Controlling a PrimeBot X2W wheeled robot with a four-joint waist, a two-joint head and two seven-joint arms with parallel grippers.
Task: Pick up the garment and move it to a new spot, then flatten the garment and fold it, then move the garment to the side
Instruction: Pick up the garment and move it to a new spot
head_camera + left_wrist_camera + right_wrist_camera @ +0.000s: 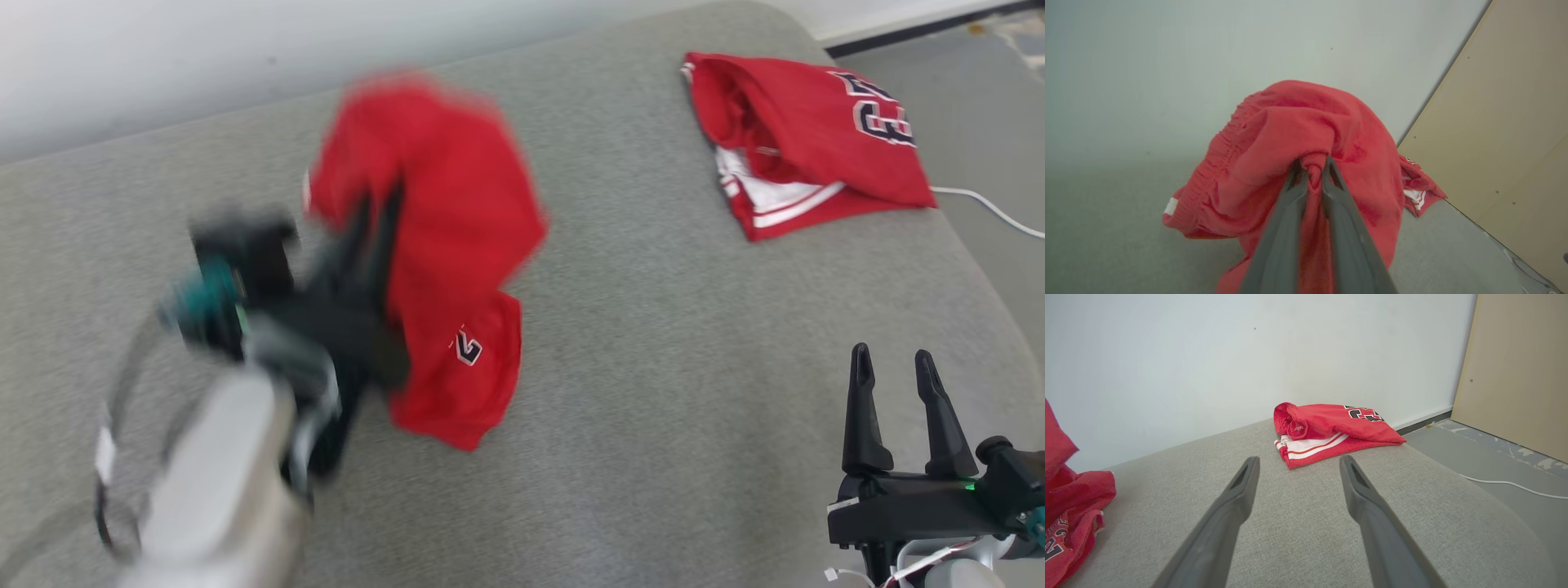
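A red garment [445, 245] with a small number patch hangs bunched from my left gripper [384, 220], lifted over the left half of the grey cushion; its lower end droops toward the fabric. In the left wrist view the two fingers pinch a fold of the garment [1306, 134] at my left gripper [1312, 167], shut on it. The same garment [1069, 498] shows at the left edge of the right wrist view. My right gripper [896, 367] stands open at the lower right above bare cushion, its fingers [1241, 486] spread with nothing between them.
A second red jersey [804, 135] with white stripes and dark lettering lies folded at the cushion's far right corner, also the jersey [1331, 430]. The grey cushion [678, 343] ends at a white wall behind. A white cable [992, 208] runs on the floor at right, near a beige panel [1519, 371].
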